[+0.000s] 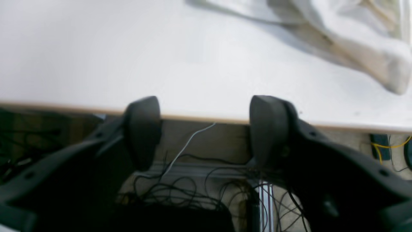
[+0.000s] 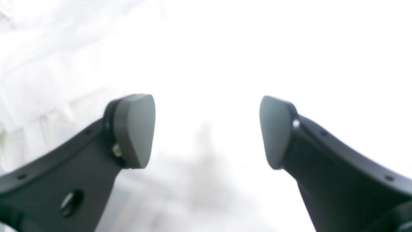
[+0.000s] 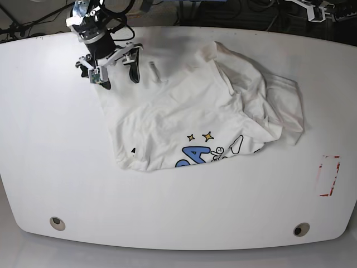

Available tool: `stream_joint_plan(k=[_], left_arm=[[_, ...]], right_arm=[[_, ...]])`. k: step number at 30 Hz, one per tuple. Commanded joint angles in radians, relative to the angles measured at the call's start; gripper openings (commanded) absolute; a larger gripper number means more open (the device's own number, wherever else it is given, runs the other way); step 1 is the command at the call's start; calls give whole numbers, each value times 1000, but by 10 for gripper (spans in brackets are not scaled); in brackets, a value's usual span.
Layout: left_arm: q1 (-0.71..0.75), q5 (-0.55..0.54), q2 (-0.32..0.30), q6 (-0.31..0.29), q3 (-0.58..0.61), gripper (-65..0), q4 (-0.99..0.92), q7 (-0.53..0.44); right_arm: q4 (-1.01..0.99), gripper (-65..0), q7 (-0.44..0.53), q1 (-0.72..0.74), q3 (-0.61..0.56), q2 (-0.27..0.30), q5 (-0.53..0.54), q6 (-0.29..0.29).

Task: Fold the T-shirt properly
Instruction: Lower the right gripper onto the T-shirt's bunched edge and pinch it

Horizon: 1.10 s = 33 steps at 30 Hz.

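The white T-shirt (image 3: 195, 117) lies crumpled on the white table (image 3: 50, 139), its blue letters and yellow stars (image 3: 201, 151) showing near the front hem. My right gripper (image 3: 118, 75) hovers open at the shirt's far left corner, with nothing between its fingers; its own view shows white cloth (image 2: 38, 80) to the left of the right gripper (image 2: 206, 132). In the left wrist view my left gripper (image 1: 206, 129) is open and empty above the table edge (image 1: 199, 117), clear of the shirt (image 1: 354, 38) lying at the upper right.
A red rectangle mark (image 3: 329, 176) sits near the table's right edge. Two round holes (image 3: 56, 222) (image 3: 302, 229) lie along the front. Tangled cables (image 1: 193, 190) hang below the table edge. Part of the left arm (image 3: 315, 10) shows at the top right.
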Motion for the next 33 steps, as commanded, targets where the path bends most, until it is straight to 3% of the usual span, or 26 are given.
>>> stream_joint_plan(k=[1,14,23,33], left_arm=[[22,-5,-3,2,-7,-229,18,-23],[-83,1,-9,2,-10,-229,9,-23],[-120,3,-12,2,-10,-229,7,-18],[-166,3,-12,2,-10,-229,7,106]], right_arm=[[18,-170,-45,59,2,2,13,20],[-186,-170,-338,474,-4,70,23,23],[-447,-170,-357,636,-4,71,25,24],[-611,-170,-351,724,-5,45,25,26]])
